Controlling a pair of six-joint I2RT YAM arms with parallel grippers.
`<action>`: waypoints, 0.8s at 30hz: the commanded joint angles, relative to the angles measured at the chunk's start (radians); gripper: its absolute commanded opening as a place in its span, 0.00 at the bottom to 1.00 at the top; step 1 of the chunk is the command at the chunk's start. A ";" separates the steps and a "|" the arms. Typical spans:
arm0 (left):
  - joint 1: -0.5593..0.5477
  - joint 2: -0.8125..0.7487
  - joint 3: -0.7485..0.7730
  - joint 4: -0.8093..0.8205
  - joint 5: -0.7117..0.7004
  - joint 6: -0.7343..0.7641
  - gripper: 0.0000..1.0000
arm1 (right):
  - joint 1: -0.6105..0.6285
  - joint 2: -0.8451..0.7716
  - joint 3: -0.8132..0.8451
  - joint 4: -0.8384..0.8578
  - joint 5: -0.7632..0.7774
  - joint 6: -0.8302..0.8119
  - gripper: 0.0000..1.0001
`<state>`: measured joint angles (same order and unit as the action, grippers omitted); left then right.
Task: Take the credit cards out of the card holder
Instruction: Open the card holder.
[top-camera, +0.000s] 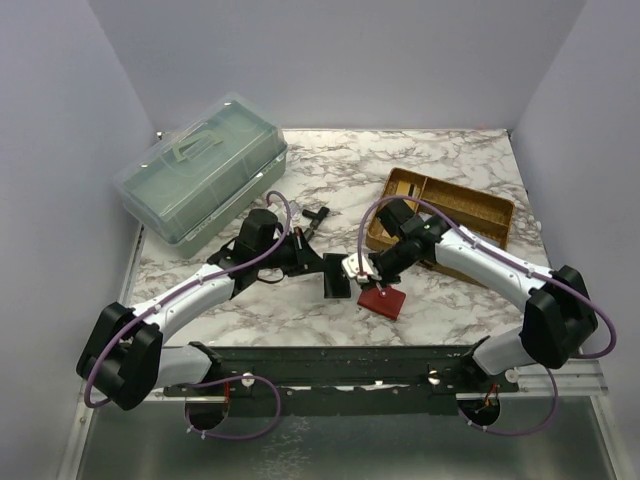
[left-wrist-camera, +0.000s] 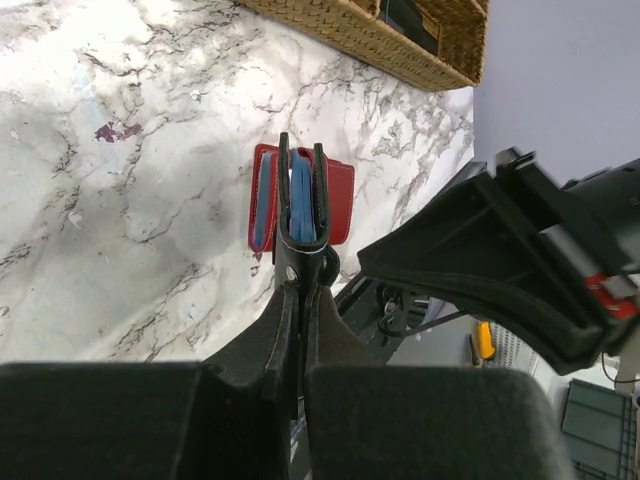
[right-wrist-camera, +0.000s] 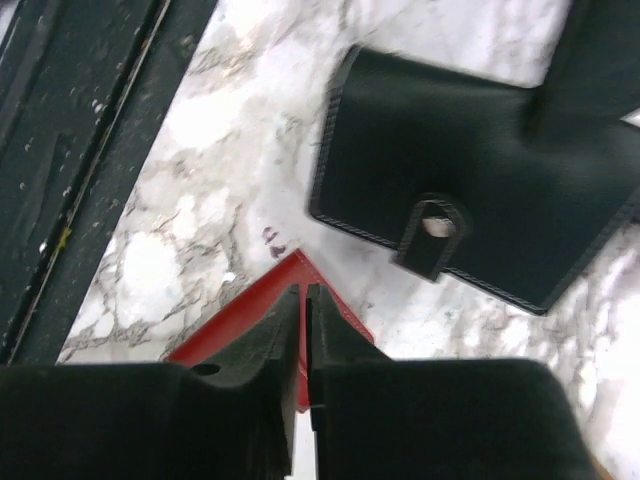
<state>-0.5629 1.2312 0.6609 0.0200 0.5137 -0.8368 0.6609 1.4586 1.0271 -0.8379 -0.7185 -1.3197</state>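
Credit cards (left-wrist-camera: 302, 208) — light blue, wedged between the two covers of a black card holder (left-wrist-camera: 321, 190), edge-on to the camera at the centre of the left wrist view. Not out of the holder yet. Only their thin blue edges visible, so no telling how many.

Left gripper (left-wrist-camera: 298, 270): clamped on the black holder's near edge, fingers pressed together with barely a seam between them. From above, shows as a small dark flap at the gripper's tip, just below the middle of the frame, over the marble counter (top-camera: 330, 160). Cannot tell whether it touches the counter.

Just to the right and slightly lower in the top view: a red card holder (top-camera: 384, 300), flat on the counter. Carries a blue strip along its left side in the left wrist view, behind the black one.

Right gripper (right-wrist-camera: 303, 300): narrowed to a thin slit, tips at a corner of the red holder in the lower middle of the right wrist view. Nothing is pinched in that slit. Higher in the same view, the black holder's outer face with a snap tab (right-wrist-camera: 432, 232) — broadside to the camera, apart from the red corner.

Upper right of the top view: a wicker tray (top-camera: 470, 193), partly behind the right arm. Upper left: a pale green plastic box (top-camera: 200, 170) with a clear lid, closed, well apart from both holders.
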 joint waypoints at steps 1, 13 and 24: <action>0.005 0.001 0.003 0.019 0.062 -0.002 0.00 | 0.003 -0.007 0.114 -0.011 -0.066 0.061 0.20; -0.001 0.053 0.057 -0.008 0.104 -0.002 0.00 | 0.034 0.092 0.174 -0.017 -0.073 -0.184 0.54; -0.006 0.060 0.062 -0.008 0.112 0.006 0.00 | 0.069 0.107 0.140 -0.029 -0.028 -0.213 0.44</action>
<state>-0.5648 1.2839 0.6907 0.0055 0.5865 -0.8371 0.7212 1.5517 1.1713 -0.8364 -0.7700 -1.5047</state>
